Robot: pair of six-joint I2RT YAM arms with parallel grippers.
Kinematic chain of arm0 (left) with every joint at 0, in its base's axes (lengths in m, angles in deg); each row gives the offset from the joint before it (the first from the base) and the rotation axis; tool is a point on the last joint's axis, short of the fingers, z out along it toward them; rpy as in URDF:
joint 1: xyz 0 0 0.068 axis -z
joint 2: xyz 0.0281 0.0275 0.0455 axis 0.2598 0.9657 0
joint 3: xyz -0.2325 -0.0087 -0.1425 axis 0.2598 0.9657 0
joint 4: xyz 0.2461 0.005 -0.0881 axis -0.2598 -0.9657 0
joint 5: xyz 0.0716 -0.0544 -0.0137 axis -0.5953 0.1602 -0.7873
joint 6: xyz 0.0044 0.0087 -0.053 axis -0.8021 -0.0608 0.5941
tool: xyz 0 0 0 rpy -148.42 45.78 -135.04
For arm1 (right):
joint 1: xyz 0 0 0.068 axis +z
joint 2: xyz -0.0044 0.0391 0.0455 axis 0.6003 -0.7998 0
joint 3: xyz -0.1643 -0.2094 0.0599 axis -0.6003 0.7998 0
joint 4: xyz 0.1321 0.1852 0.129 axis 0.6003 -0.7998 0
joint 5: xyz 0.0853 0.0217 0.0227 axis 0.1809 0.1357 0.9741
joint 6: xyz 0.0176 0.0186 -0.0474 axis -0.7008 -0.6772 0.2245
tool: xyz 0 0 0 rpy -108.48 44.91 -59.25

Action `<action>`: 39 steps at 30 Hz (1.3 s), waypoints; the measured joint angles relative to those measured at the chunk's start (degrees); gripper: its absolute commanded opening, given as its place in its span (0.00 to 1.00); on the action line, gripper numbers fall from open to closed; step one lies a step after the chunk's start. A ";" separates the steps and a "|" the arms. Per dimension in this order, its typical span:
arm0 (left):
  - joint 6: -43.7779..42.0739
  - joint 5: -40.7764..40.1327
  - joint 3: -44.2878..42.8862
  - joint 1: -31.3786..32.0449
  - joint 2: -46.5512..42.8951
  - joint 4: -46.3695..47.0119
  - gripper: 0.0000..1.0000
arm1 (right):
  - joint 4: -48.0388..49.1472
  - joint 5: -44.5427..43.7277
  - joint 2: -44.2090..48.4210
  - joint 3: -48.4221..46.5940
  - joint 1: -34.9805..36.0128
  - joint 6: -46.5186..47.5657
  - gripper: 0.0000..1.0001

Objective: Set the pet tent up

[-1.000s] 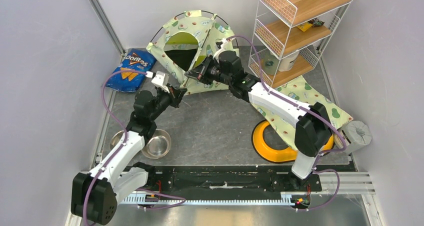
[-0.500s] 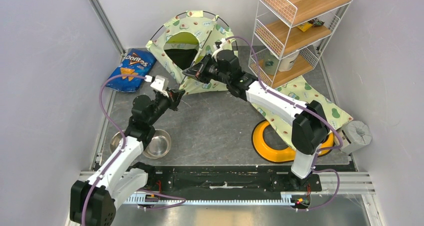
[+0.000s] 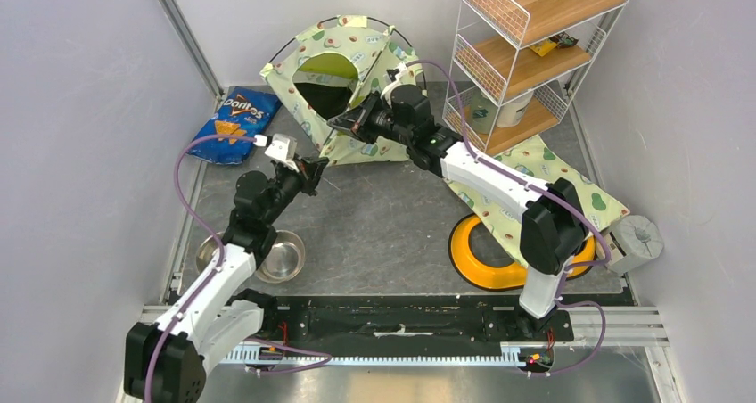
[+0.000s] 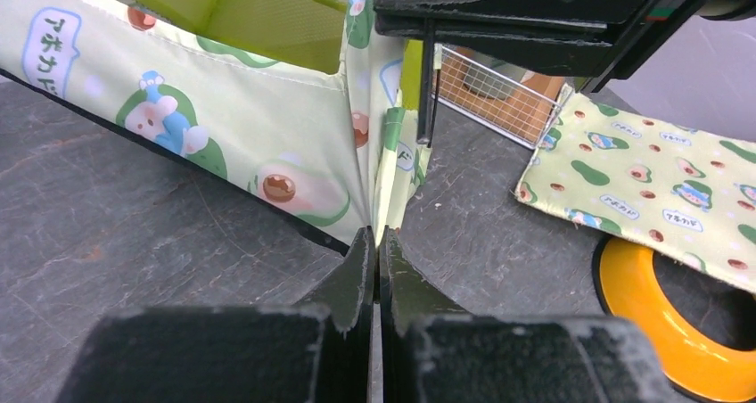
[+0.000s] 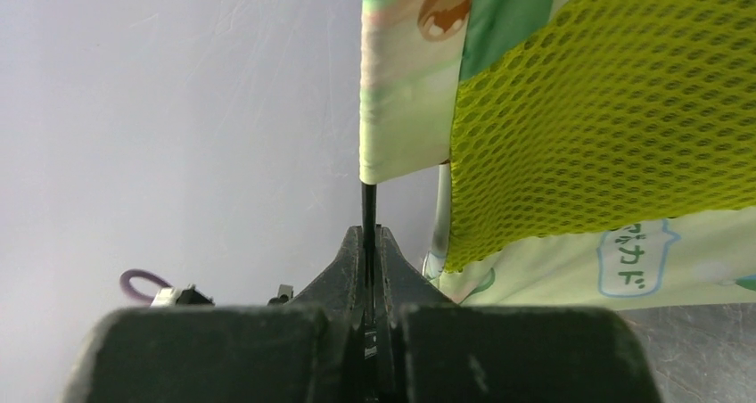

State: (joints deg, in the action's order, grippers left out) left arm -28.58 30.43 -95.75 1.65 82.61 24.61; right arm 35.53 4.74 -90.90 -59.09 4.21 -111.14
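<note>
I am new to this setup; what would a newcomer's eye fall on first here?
The avocado-print pet tent stands at the far end of the table. Both arms reach to it: the right gripper is shut on a thin black pole, the left gripper on its near corner.

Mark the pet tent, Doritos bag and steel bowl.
pet tent [image 3: 343,37], top view, roof panel above the doorway.
Doritos bag [image 3: 234,125], top view, middle of the bag.
steel bowl [image 3: 283,257], top view, bare inside.
</note>
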 measured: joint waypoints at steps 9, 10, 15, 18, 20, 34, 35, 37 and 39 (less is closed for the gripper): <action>4.83 -0.11 -4.92 0.20 9.55 2.08 0.02 | 1.81 3.32 0.00 0.79 -3.02 1.01 0.00; 5.51 -0.26 -5.42 0.20 10.23 1.88 0.02 | 1.90 3.30 0.00 0.79 -3.10 1.16 0.00; 11.15 -2.80 -9.79 0.26 12.20 -3.37 0.02 | 2.27 1.99 0.00 0.79 -2.91 3.10 0.00; 14.78 -4.39 -12.31 0.31 12.28 -7.32 0.02 | 2.47 0.57 -0.28 0.74 -2.14 4.46 0.00; 17.00 -5.46 -13.53 0.31 12.28 -9.57 0.02 | 2.51 -0.28 -1.03 0.13 -1.20 5.55 0.00; 28.20 -11.43 -16.65 0.31 13.73 -16.94 0.02 | 0.00 -2.58 -2.60 -1.01 4.48 14.43 0.02; 28.57 -11.65 -16.72 0.31 13.92 -17.38 0.02 | -0.22 -2.62 -2.60 -0.98 4.61 14.88 0.09; 29.14 -11.76 -16.72 0.31 14.19 -17.70 0.02 | -0.48 -2.62 -2.49 -0.83 4.70 15.43 0.23; 29.44 -11.82 -16.72 0.37 14.21 -17.99 0.02 | -0.76 -2.67 -1.88 0.09 4.76 16.46 0.35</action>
State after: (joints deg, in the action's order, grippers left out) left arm 0.86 18.61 -112.47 2.02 96.82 6.62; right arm 34.76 2.07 -92.78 -59.00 8.98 -94.68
